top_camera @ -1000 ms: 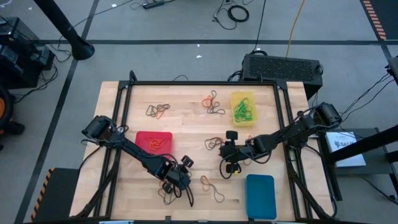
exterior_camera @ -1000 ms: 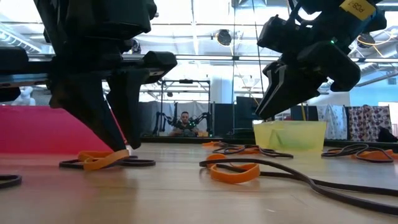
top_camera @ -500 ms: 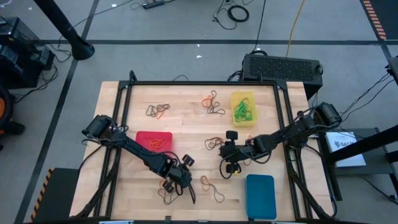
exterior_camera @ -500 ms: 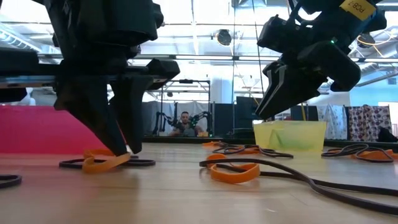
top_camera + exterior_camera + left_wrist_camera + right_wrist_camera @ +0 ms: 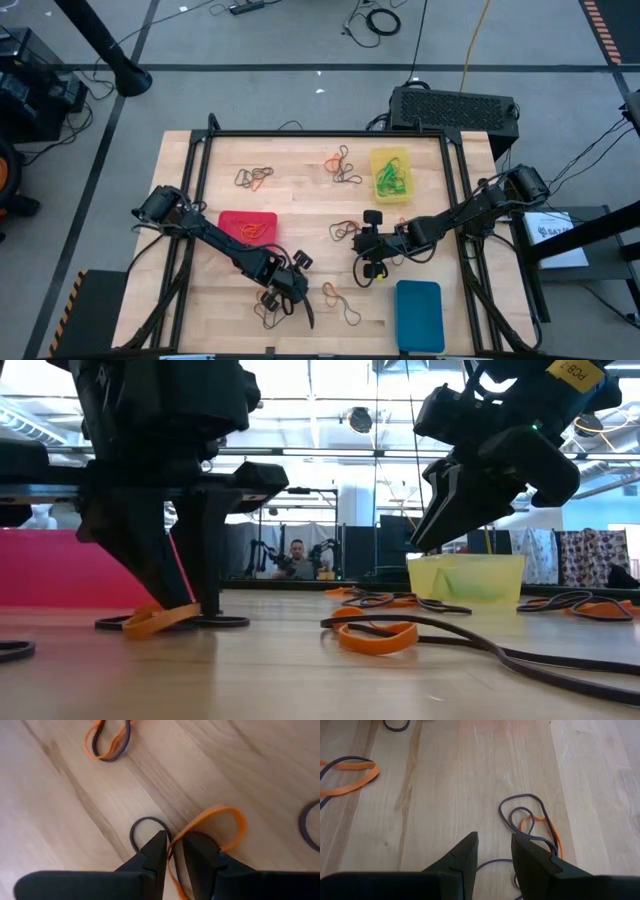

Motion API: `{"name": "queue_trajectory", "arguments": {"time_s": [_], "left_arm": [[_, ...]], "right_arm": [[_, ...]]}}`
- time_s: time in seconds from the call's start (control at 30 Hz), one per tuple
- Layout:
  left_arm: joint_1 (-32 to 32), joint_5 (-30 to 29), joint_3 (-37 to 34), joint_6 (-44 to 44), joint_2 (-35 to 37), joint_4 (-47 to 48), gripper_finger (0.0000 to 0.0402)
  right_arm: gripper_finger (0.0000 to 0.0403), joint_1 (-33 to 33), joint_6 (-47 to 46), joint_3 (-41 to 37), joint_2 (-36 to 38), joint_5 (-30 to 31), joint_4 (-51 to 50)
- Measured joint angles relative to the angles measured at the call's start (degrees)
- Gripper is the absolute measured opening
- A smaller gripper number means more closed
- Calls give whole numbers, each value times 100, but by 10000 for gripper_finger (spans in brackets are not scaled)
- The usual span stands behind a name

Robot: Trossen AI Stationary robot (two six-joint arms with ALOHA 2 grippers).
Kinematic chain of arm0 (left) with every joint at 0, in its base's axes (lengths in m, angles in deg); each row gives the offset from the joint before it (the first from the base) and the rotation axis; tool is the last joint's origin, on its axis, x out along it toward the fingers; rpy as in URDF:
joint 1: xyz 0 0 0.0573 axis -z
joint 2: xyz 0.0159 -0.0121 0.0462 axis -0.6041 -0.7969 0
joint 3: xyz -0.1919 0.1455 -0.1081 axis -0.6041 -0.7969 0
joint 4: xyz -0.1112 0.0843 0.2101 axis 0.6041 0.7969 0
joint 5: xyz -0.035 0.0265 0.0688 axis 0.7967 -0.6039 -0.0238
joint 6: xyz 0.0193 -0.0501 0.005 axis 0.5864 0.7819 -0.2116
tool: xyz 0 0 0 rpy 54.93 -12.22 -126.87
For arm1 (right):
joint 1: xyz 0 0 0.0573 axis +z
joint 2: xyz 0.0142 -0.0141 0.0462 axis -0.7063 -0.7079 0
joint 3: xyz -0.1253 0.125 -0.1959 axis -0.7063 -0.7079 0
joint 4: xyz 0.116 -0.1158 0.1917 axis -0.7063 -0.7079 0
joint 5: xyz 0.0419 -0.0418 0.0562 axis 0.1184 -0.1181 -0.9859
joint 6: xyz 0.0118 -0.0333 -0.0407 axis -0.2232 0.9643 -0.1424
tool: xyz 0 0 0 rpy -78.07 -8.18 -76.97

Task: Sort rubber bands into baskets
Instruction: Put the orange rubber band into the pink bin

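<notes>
**Your left fingers are open around an orange band, ready for the red basket.**
The orange rubber band [image 5: 210,827] lies on the table [image 5: 300,215] at 5 o'clock from the red basket [image 5: 247,226]. The left gripper [image 5: 171,851] has its fingers apart around it. Next, I think, close on it gently. The right gripper [image 5: 493,851] waits mid-table, fingers apart.

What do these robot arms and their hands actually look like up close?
Both arms are dark, slender and jointed, with black cables trailing near their bases. Each ends in a black two-finger hand: the left hand has wedge-shaped fingers tapering to narrow tips, and the right hand looks the same. In the low view, a yellow label sits on one wrist.
</notes>
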Motion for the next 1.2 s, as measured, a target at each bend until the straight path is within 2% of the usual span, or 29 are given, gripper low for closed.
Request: {"name": "queue_trajectory", "arguments": {"time_s": [0.1,0.3,0.5,0.67,0.83,1.03,1.1,1.2], "left_arm": [[0,-76,0,-2,0,-54,59],[0,-125,0,-2,-2,-166,10],[0,-321,0,-36,172,-97,5],[22,-925,0,44,673,336,3],[-43,-2011,5,1012,1364,1843,3],[-280,-3204,4,2863,1990,4584,2],[-371,-3270,-41,3443,2165,5305,2],[-509,-3226,-273,3895,2415,5743,2]], "right_arm": [[112,-2,0,0,1,0,0],[112,-1,0,0,0,0,-2],[112,-1,0,0,0,0,3],[112,-1,0,0,0,0,-1],[112,-2,0,2,0,0,0],[112,0,2,2,0,0,-3],[112,-2,2,2,0,0,-2],[112,-2,2,2,0,0,-2]]}}
